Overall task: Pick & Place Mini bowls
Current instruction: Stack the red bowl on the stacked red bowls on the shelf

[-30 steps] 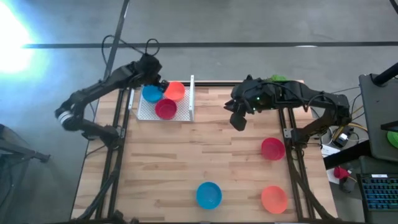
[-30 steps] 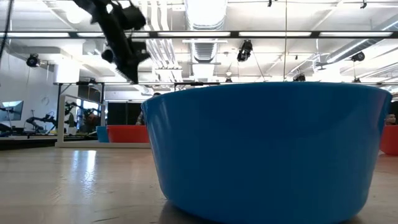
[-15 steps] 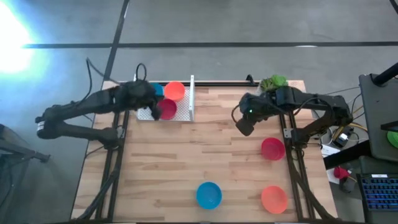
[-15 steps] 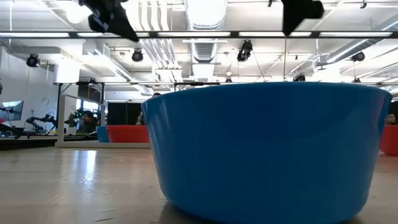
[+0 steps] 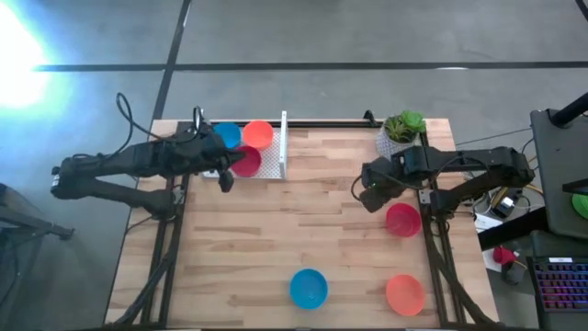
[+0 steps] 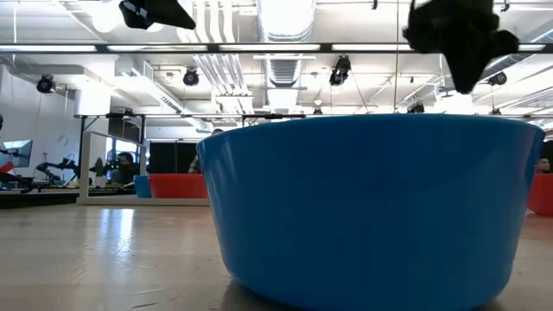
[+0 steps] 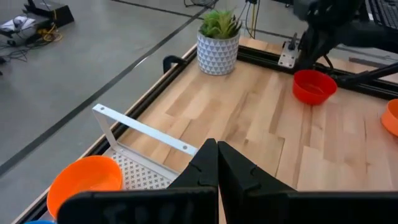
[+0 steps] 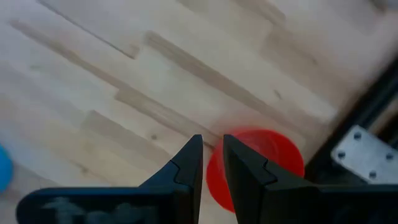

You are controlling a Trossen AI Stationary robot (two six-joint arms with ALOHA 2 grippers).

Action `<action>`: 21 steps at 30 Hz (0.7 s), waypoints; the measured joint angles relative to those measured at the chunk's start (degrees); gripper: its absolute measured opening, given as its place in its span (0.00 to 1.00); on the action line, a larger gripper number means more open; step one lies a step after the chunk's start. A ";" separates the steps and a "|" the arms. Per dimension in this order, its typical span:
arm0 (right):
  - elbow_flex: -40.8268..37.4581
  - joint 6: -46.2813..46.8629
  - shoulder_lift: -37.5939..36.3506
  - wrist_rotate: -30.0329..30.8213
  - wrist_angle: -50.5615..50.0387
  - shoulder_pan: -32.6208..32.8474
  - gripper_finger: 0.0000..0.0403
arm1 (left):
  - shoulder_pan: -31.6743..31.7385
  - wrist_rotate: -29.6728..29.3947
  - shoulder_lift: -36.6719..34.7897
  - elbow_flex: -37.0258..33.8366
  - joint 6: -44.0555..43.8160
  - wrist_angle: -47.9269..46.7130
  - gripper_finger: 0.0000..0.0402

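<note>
Three mini bowls lie in the white tray at the far left: blue, orange, red. Three more rest on the wood: red, blue, orange. My left gripper hangs shut at the tray's near-left corner; in its wrist view the left gripper has the orange bowl beside it. My right gripper hovers just left of the red bowl; the right gripper is open by a narrow gap above the red bowl's rim.
A white plant pot with a green plant stands at the far right edge, behind my right arm. The tray's upright wall lies in front of my left gripper. In the low view the blue bowl fills the foreground. Bare wood spans the table's middle.
My left gripper has drawn back from above the tray's bowls toward the near edge and now hangs at the tray's near-left corner. My right gripper has moved toward the near edge and to the right, and downward, closing on the red bowl. No bowl has moved.
</note>
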 joint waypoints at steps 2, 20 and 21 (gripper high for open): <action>-2.62 2.56 -0.39 -1.27 0.15 0.12 0.15 | 0.00 0.01 0.12 0.00 0.16 0.54 0.00; -19.30 6.80 -0.61 -10.81 10.63 0.19 0.31 | 0.02 0.01 0.39 0.00 0.29 1.11 0.00; -20.04 7.44 -0.61 -11.82 11.36 0.19 0.32 | 0.02 0.01 0.39 0.00 0.29 1.11 0.00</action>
